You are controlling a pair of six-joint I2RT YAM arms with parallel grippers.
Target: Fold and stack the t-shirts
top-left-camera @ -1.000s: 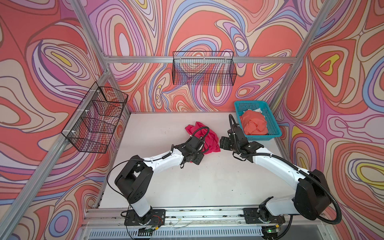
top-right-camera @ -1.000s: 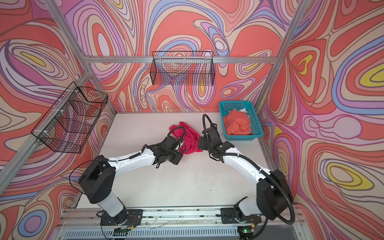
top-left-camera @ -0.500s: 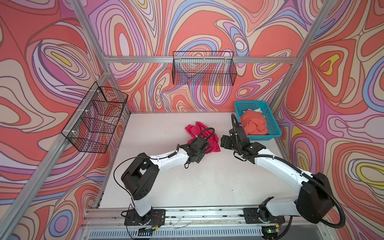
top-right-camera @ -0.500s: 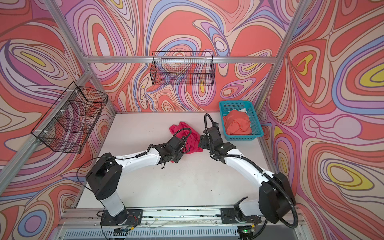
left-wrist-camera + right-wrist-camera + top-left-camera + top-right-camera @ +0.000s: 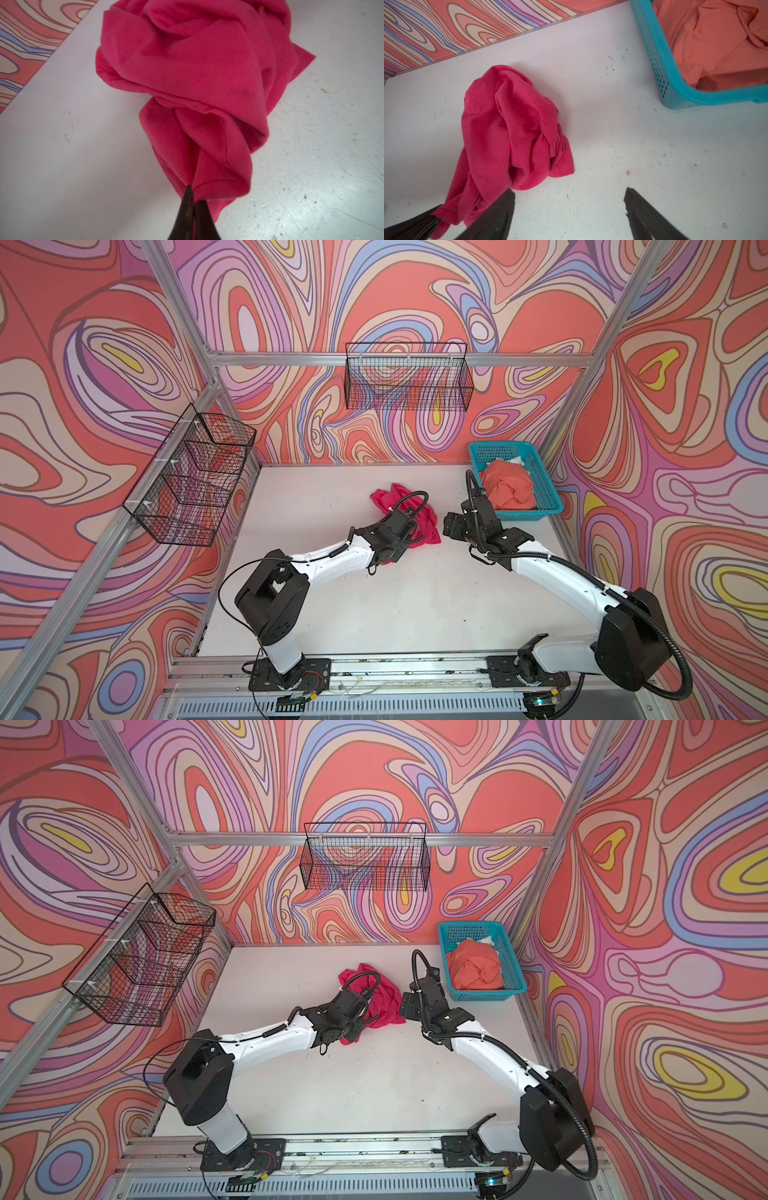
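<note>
We are pinching the evidently soft, light magenta t-shirt (image 5: 187,72) by a limp edge fold with the left tool (image 5: 194,197), right tool (image 5: 570,192) hanging spread near the basket (image 5: 652,52).

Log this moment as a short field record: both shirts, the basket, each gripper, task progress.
magenta t-shirt: crumpled in a heap on the table
coral t-shirt: bunched inside the teal basket
teal basket: far right corner of the table
left gripper: shut on an edge fold of the magenta t-shirt
right gripper: open, empty, between the magenta t-shirt and the teal basket
progress: nothing folded or stacked yet
</note>
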